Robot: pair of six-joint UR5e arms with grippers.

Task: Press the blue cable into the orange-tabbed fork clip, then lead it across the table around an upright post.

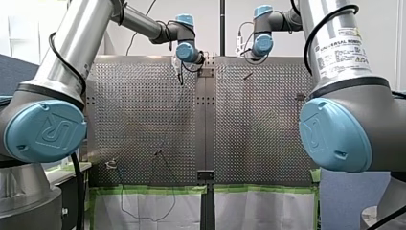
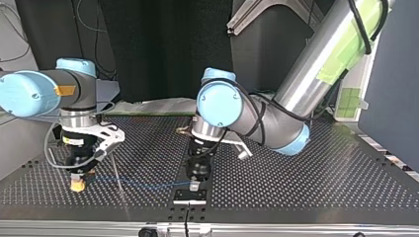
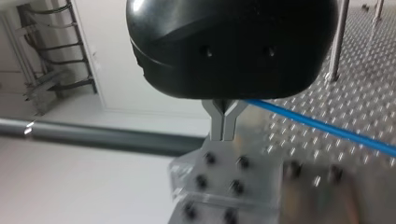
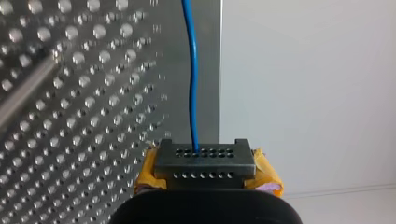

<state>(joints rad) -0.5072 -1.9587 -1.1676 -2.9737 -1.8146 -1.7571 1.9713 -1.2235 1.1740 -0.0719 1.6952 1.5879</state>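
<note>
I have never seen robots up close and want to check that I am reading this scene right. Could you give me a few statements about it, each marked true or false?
1. A blue cable runs over the table from my right gripper to my left gripper. True.
2. The table is a smooth, solid sheet. False: it is dotted all over with small holes.
3. My right gripper has yellow pads. True.
4. A person's hand holds the blue cable. False: no person shows; the cable comes out from my right gripper.
</note>
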